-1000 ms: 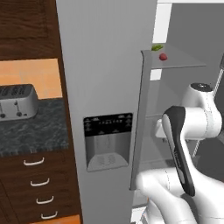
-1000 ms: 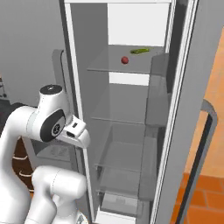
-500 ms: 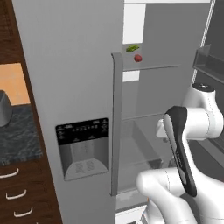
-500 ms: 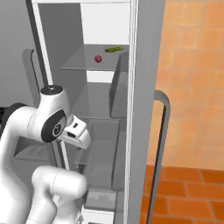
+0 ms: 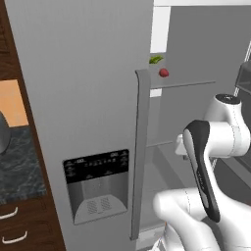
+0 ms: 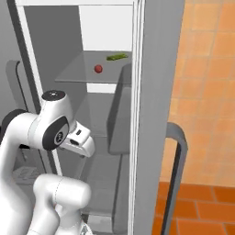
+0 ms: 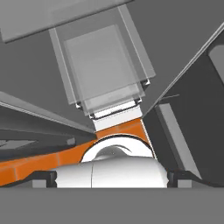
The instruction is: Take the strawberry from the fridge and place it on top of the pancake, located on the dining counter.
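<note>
Nearest the cameras, the white arm sits folded in front of the fridge, its hand pointing down. In the hand view the gripper shows two dark tips at the outer edges of the picture, so the jaws stand spread wide with nothing between them.

Over the last second the whole picture has shifted in both base views: the base has driven sideways and closer, so the open compartment now lies more squarely ahead. The things in the fridge have not moved. This probably means the approach is nearly done and the reach can begin.

Farther in, the strawberry rests on the upper glass shelf, well above the hand. It looks small, round and dark red, though too tiny for detail. A green leafy item lies just behind it, to the right.
</note>
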